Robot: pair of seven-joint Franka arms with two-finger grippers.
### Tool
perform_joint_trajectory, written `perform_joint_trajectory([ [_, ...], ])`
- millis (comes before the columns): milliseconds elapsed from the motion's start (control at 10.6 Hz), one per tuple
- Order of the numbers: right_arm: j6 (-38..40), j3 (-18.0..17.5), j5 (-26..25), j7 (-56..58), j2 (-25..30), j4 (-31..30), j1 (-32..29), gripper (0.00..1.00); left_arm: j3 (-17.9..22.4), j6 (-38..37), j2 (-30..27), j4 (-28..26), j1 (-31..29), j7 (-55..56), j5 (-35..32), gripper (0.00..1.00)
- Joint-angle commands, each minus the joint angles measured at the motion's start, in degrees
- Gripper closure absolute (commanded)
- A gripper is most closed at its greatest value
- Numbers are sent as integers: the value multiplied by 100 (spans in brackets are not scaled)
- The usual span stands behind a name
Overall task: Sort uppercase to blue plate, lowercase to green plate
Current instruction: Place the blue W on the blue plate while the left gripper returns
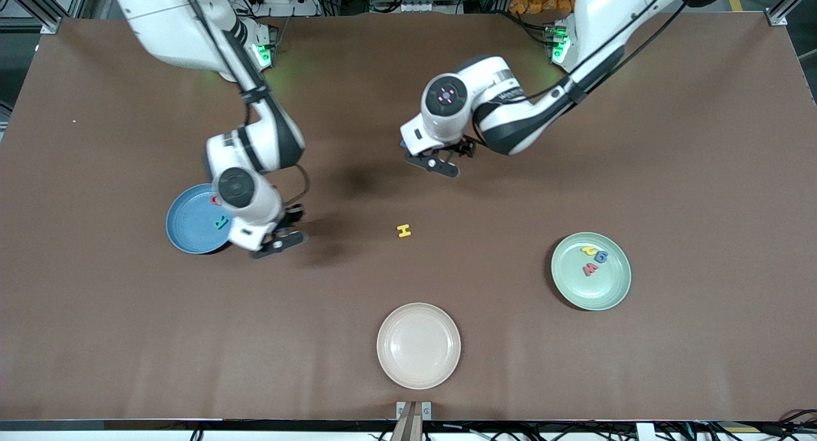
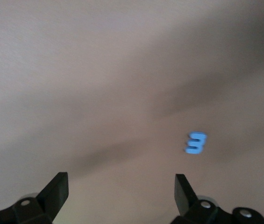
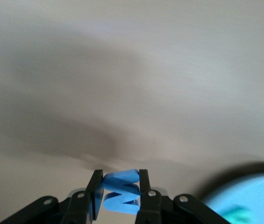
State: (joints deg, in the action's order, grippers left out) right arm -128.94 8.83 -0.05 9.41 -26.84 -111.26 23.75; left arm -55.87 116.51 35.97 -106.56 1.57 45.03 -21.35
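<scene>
My right gripper (image 1: 281,231) hangs over the table just beside the blue plate (image 1: 186,227) and is shut on the blue uppercase N (image 3: 121,193). On that plate lie the teal Y (image 1: 220,223) and the red Q (image 1: 215,200), which the arm partly covers. The yellow H (image 1: 403,231) lies mid-table. My left gripper (image 1: 438,163) is open and empty over the table, and the blue lowercase m (image 2: 196,143) lies on the cloth ahead of its fingers (image 2: 57,186). The green plate (image 1: 613,288) holds the yellow y (image 1: 588,250), blue g (image 1: 601,256) and red w (image 1: 590,269).
A cream plate (image 1: 418,345) with nothing on it sits close to the table's front edge, nearer to the front camera than the H. Brown cloth (image 1: 574,141) covers the whole table. The blue plate's rim (image 3: 251,186) shows in the right wrist view.
</scene>
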Motion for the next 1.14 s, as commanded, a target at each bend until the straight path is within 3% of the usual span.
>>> perform_joint_trajectory([
  [0, 289, 538, -48, 1207, 205, -97, -273, 73, 41, 414, -20, -102, 308, 531, -115, 0],
  [190, 639, 855, -39, 1930, 240, -124, -485, 72, 181, 749, 76, -155, 650, 936, -298, 0],
  [569, 817, 892, -39, 1985, 162, -712, -845, 72, 234, 1242, 542, -401, 976, 2139, -1195, 0],
  [853, 765, 892, -39, 1977, 100, -914, -1109, 49, 498, 1470, 647, -401, 1354, 2702, -1213, 0],
  [948, 739, 883, -30, 1916, 91, -906, -1101, 24, 515, 1532, 718, -436, 1425, 2800, -1301, 0],
  [1042, 756, 883, -4, 1915, 109, -889, -1083, 22, 559, 1559, 753, -488, 1469, 2940, -1519, 0],
])
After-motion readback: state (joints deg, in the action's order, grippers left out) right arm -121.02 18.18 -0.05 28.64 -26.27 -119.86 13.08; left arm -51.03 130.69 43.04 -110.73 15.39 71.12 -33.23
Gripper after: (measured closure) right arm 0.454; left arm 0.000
